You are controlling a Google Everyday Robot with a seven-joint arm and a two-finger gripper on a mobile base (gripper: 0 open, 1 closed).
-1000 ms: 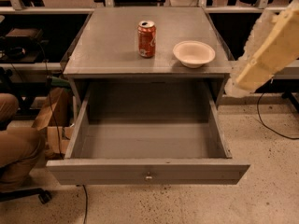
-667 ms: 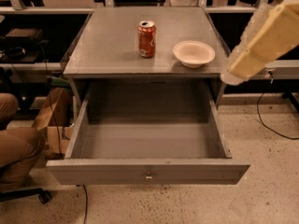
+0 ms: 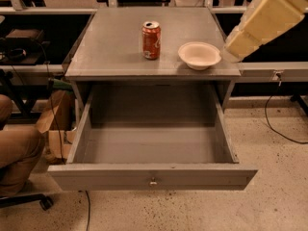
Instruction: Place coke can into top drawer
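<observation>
The can [image 3: 151, 40] stands upright on the surface [image 3: 110, 42], left of the bowl [image 3: 199, 55]. Below, the drawer [image 3: 152, 177] hangs open. My arm [image 3: 262, 23] reaches in from upper right, jaws near the bowl's right rim; their gap I cannot tell.

The coke can [image 3: 151, 40] stands upright on the cabinet top [image 3: 115, 47], left of the white bowl [image 3: 199, 55]. The gripper [image 3: 233, 53] hangs just right of the bowl. The top drawer [image 3: 106, 176] is open, below the bowl.
</observation>
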